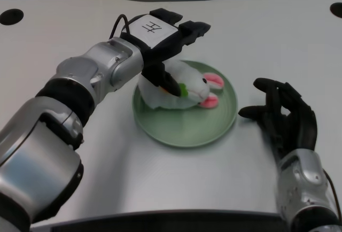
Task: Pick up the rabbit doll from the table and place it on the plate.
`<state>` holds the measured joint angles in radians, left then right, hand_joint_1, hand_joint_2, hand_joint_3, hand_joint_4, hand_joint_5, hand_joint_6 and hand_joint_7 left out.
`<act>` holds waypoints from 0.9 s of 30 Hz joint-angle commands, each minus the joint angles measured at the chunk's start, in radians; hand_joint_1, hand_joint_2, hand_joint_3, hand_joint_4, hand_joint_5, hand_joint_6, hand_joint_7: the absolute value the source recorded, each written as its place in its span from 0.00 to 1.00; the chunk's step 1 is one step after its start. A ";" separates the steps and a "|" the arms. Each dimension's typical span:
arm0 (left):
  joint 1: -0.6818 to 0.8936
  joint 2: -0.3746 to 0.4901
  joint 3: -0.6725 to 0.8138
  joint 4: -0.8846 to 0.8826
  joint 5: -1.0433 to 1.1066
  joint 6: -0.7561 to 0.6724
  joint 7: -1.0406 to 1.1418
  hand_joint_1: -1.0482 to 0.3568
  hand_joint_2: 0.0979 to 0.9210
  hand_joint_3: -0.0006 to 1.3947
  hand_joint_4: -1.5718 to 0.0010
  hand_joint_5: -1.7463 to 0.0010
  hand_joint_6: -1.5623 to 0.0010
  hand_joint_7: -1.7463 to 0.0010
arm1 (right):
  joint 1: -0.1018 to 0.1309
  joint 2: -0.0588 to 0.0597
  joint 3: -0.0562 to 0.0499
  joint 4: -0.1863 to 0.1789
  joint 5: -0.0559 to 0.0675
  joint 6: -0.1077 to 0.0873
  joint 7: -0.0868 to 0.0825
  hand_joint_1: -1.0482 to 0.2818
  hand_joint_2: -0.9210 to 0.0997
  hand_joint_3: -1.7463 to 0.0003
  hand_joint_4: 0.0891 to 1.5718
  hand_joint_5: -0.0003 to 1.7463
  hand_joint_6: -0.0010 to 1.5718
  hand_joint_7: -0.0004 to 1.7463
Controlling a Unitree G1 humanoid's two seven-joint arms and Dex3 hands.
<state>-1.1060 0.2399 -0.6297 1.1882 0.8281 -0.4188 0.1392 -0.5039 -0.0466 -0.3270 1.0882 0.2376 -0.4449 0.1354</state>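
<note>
The white rabbit doll (188, 84), with pink ears and an orange and green carrot at its front, lies on its side on the green plate (187, 129) at the table's middle. My left hand (166, 38) hovers over the doll's back end from the left. Its fingers stretch straight out above the doll and do not wrap it. The thumb hangs down in front of the doll's body and hides part of it. Whether the thumb touches the doll is unclear.
My right hand (283, 115) rests on the white table just right of the plate, fingers loosely curled. Dark round holes sit in the table's far left (10, 16) and far right (336, 9) corners.
</note>
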 commanded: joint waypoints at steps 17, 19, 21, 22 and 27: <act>0.311 0.209 0.418 -0.294 -0.480 -0.109 -0.178 0.21 1.00 0.18 0.94 0.96 0.93 0.97 | 0.005 0.001 0.011 -0.018 -0.003 0.030 -0.010 0.47 0.00 0.75 0.42 0.75 0.41 0.55; 0.353 0.208 0.452 -0.320 -0.522 -0.103 -0.198 0.22 1.00 0.18 0.92 0.94 0.92 0.97 | 0.005 0.002 0.012 -0.028 -0.003 0.048 -0.023 0.48 0.00 0.75 0.42 0.75 0.41 0.55; 0.413 0.192 0.497 -0.363 -0.586 -0.079 -0.222 0.24 1.00 0.18 0.89 0.92 0.90 0.96 | 0.005 0.000 0.017 -0.034 -0.009 0.054 -0.032 0.49 0.00 0.75 0.42 0.76 0.41 0.55; 0.438 0.185 0.515 -0.385 -0.610 -0.068 -0.231 0.23 1.00 0.19 0.89 0.91 0.90 0.96 | 0.006 0.000 0.019 -0.036 -0.011 0.054 -0.035 0.49 0.00 0.75 0.42 0.76 0.41 0.55; 0.564 0.158 0.577 -0.513 -0.707 0.000 -0.281 0.26 1.00 0.24 0.86 0.87 0.87 0.96 | -0.002 -0.003 0.006 -0.014 0.007 0.045 -0.006 0.48 0.00 0.76 0.44 0.76 0.42 0.55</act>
<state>-0.5743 0.4041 -0.0688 0.7139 0.1434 -0.4409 -0.1276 -0.5060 -0.0499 -0.3174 1.0648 0.2384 -0.4021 0.1233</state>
